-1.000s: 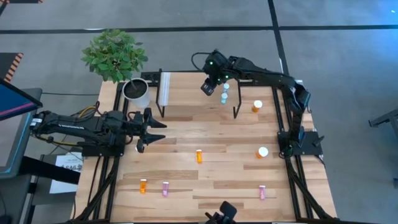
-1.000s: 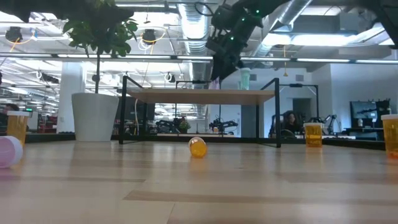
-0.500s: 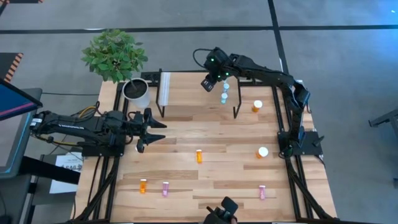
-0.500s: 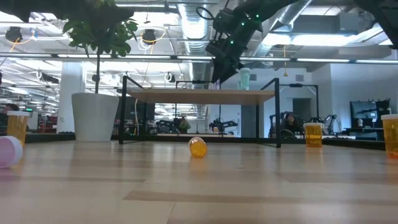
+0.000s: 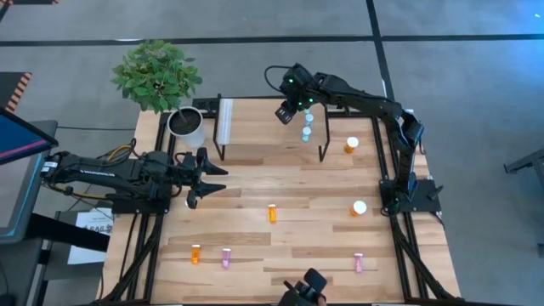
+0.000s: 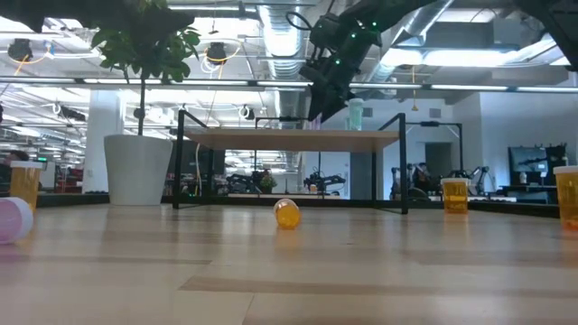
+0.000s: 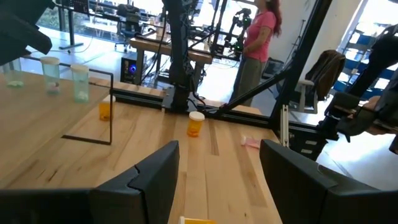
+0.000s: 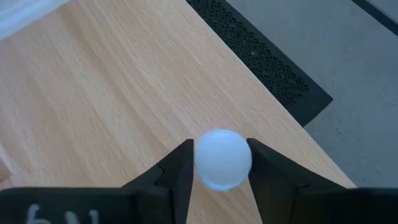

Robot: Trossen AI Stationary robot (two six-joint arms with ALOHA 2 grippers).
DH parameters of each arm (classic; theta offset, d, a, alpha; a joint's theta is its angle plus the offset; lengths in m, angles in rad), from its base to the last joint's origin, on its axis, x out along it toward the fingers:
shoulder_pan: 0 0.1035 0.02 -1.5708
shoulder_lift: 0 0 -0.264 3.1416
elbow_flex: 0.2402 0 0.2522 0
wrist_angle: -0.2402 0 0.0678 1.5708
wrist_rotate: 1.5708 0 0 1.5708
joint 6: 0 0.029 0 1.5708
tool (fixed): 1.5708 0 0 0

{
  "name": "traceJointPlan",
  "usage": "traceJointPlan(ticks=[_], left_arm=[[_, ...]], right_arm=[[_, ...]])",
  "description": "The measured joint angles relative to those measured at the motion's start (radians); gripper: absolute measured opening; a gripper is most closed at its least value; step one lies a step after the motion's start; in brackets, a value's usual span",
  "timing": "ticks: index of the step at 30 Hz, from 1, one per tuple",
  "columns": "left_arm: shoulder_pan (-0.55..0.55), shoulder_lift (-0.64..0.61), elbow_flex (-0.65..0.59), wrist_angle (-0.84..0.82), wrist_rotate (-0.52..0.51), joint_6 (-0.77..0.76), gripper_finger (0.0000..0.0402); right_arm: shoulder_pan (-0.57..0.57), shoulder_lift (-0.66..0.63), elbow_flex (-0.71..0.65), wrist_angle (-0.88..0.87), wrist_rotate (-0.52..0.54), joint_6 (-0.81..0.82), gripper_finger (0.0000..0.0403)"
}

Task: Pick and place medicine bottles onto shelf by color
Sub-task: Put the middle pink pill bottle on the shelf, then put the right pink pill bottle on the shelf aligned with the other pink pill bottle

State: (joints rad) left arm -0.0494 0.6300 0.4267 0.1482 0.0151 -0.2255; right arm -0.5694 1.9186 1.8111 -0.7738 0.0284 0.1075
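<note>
The shelf [image 5: 259, 129] stands at the table's far middle, and three teal medicine bottles [image 5: 307, 126] stand upright on its right part. My right gripper [image 5: 286, 112] slants down over the shelf top [image 6: 271, 139], left of those bottles. It is shut on a further bottle, of which only the white cap [image 8: 222, 158] shows. My left gripper [image 5: 204, 174] hovers open and level over the table's left side, holding nothing. Orange bottles [image 5: 272, 212] and pink ones [image 5: 226, 257] lie or stand on the table. My right gripper has the bottle's round white cap [image 8: 204, 163] between its two fingers, one on each side. The fingers slant down from above over the shelf top. The cap and fingers hide the bottle's body, so I cannot tell whether its base rests on the shelf.
A white plant pot [image 5: 187, 126] stands left of the shelf, with a white ribbed piece [image 5: 225, 121] at the shelf's left end. More bottles stand at the right [image 5: 352, 145], [image 5: 359, 207] and near the front [image 5: 195, 253], [image 5: 358, 263]. A person [image 7: 258, 37] stands beyond the table.
</note>
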Motion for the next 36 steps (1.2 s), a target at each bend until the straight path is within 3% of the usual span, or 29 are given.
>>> traceJointPlan(ticks=[14, 26, 31, 36], left_arm=[[0.0, 0.0, 0.0, 0.0, 0.0, -0.002, 0.0212], [0.0, 0.0, 0.0, 0.0, -0.029, -0.006, 0.0212], [0.0, 0.0, 0.0, 0.0, -0.03, -0.015, 0.0212], [0.0, 0.0, 0.0, 0.0, -0.03, -0.031, 0.0212]], right_arm=[[-0.003, -0.013, 0.0, -0.033, 0.0, 0.023, 0.0216], [0.011, -0.189, 0.002, -0.131, -0.001, 0.047, 0.0224], [0.087, -0.314, 0.002, -0.323, 0.099, 0.114, 0.0222], [0.288, -0.418, 0.002, -0.558, 0.232, 0.265, 0.0217]])
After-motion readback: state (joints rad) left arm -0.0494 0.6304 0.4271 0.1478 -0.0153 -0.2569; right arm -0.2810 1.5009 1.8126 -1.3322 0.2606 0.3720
